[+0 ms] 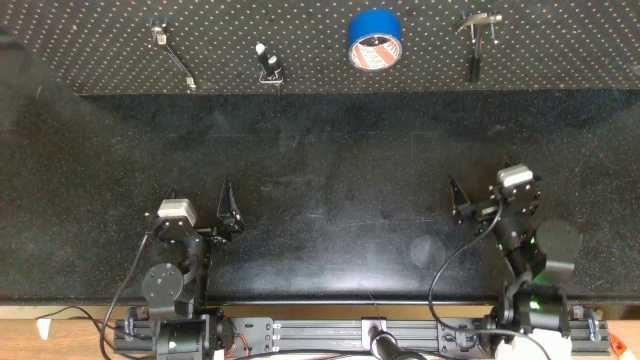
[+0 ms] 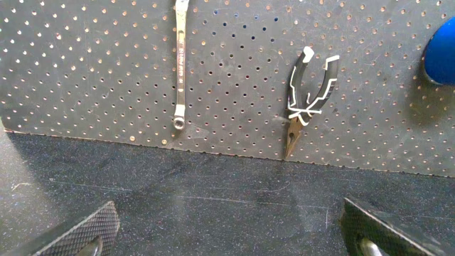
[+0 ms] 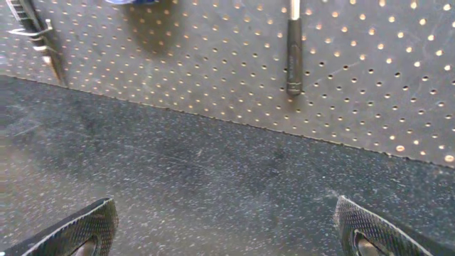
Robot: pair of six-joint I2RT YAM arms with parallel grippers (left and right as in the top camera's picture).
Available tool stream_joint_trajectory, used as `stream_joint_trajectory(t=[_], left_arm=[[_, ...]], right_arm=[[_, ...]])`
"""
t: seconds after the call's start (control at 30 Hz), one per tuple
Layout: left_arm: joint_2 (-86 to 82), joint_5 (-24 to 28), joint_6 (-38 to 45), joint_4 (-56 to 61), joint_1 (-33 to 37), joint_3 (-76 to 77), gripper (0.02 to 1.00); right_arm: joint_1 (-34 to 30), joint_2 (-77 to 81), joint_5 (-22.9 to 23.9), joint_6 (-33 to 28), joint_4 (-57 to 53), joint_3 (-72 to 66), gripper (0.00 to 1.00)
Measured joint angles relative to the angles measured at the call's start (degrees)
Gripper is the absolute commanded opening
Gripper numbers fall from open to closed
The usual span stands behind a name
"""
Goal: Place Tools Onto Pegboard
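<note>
Eyes on the pegboard (image 1: 300, 30), and it's carrying a full line-up. Toward the pegboard's left end hangs the wrench (image 1: 172, 50), caught by its upper end so its own weight keeps it straight down the board. Next along the pegboard, the pliers (image 1: 268, 65) hang handles up, nose pointing down; I'd say the spread handles straddle a peg, which is why they sit so steady. Right of the pegboard's middle, the blue tape roll (image 1: 375, 40) lies flat against the board, most likely hooked through its core. Near the pegboard's right end is the hammer (image 1: 475, 45), head on top, handle dangling, the heavy end doing the holding.

Now the arms. The left pincer (image 2: 227, 238) is well back from the pegboard, low over the desk (image 1: 330, 150), its fingers spread wide, grasping nothing. The right pincer (image 3: 227, 235) mirrors it, released, also well apart from the pegboard. That pulled-back, hands-off stance reads to me as a finished job: everything is up, and nothing needs a grip.
</note>
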Motion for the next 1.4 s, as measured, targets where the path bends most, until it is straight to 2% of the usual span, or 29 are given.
stream_joint_trajectory(t=[0.17, 0.43, 0.57, 0.73, 0.93, 1.2, 1.4], left_arm=[[0.0, 0.0, 0.0, 0.0, 0.0, 0.0, 0.996], [0.0, 0.0, 0.0, 0.0, 0.0, 0.0, 0.996], [0.0, 0.0, 0.0, 0.0, 0.0, 0.0, 0.996], [0.0, 0.0, 0.0, 0.0, 0.0, 0.0, 0.996], [0.0, 0.0, 0.0, 0.0, 0.0, 0.0, 0.996], [0.0, 0.0, 0.0, 0.0, 0.0, 0.0, 0.996], [0.0, 0.0, 0.0, 0.0, 0.0, 0.0, 0.996]], right_arm=[[1.2, -5.1, 0.2, 0.3, 0.5, -1.8, 0.993], [3.6, -11.2, 3.6, 0.8, 0.3, -3.5, 0.993], [4.9, -13.0, 6.5, 2.2, -0.9, -3.5, 0.991], [6.9, -18.4, 10.7, 5.6, -7.6, -3.7, 0.993], [7.6, -25.6, 12.4, 6.6, -16.1, -3.8, 0.993], [7.6, -27.6, 19.3, 7.0, -16.9, -3.8, 0.993], [7.6, -29.1, 20.9, 6.1, -17.1, -3.8, 0.993]])
